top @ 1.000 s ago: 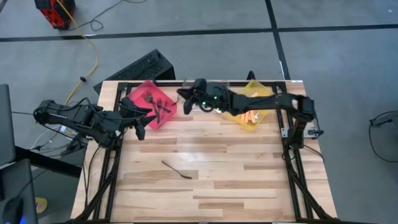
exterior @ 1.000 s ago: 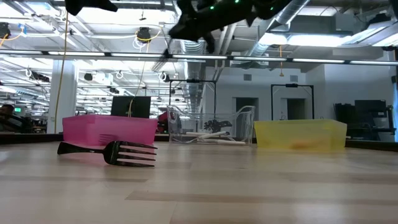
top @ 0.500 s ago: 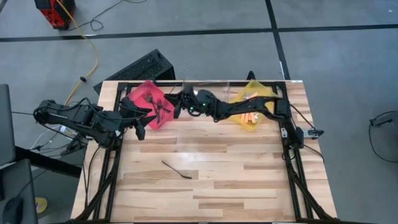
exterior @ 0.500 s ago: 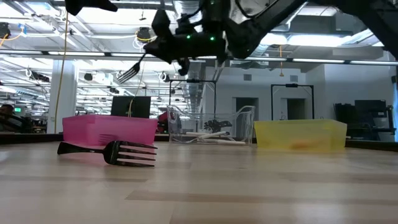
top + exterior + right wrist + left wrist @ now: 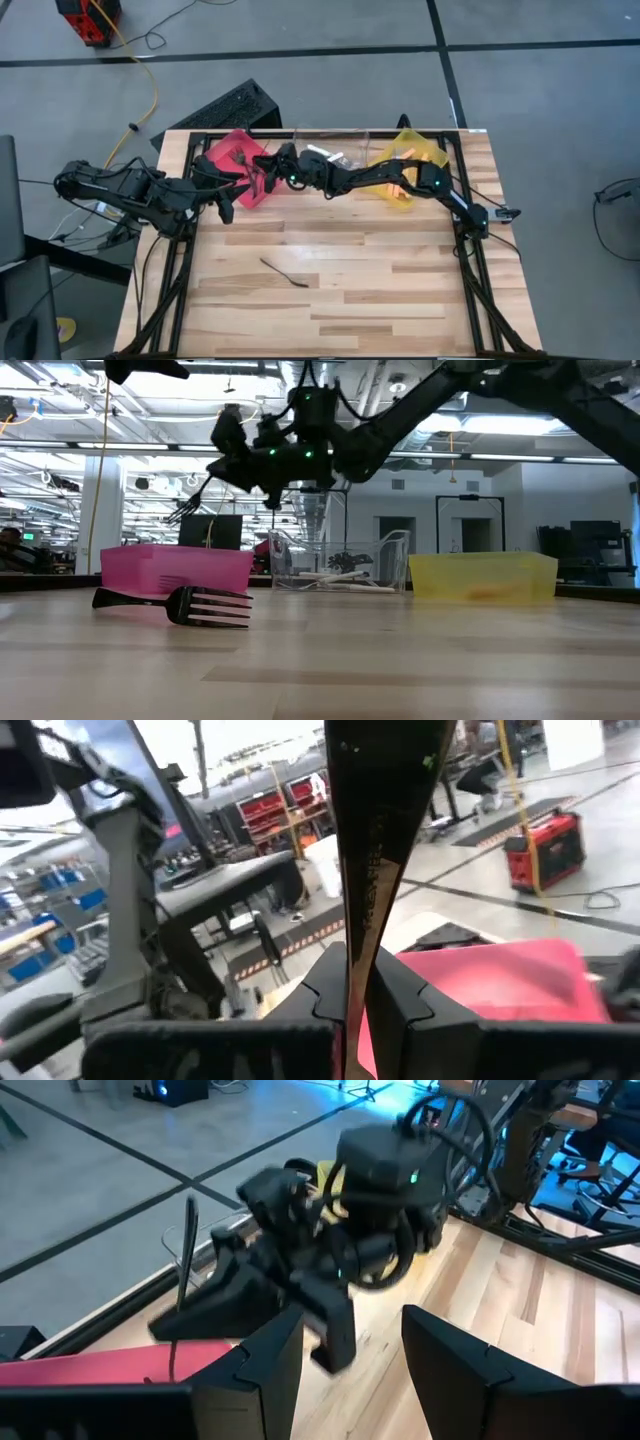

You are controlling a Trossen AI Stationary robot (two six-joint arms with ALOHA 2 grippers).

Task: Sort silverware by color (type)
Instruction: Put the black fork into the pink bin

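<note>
right gripper [image 5: 268, 166]: stretched across the desk [image 5: 350, 260], hanging over the red bin [image 5: 222, 152]; jaws pinched narrow on a dark fork [image 5: 190, 507], held by the handle, tines hanging out and down in the low view. Right wrist view shows the handle [image 5: 375, 830] running straight up between the fingers.

left gripper [image 5: 225, 207]: waiting at the desk's left edge, just beside the red bin; jaws apart, nothing between them in the left wrist view.

red bin: already has several dark forks [image 5: 262, 175] in it.

clear bin [image 5: 338, 563]: between red and yellow; some cutlery inside, kind hard to tell.

yellow bin [image 5: 425, 152]: orange-handled forks [image 5: 400, 187] inside.

loose fork [image 5: 285, 273]: dark, lying flat on the bare desk, well apart from the bins; looks like the last one out.

handling: forks look light, stiff and thin, smooth handle, likely to swivel in a pinch. You want the grip mid-handle, across the flat faces, not on the tines.

next, likely: you release over the red bin, then go for the loose fork. It lies flat on the wood, so you'll need the tips right down at the desk to get under its edges.

risk: a drop from height could bounce off the rim.
</note>
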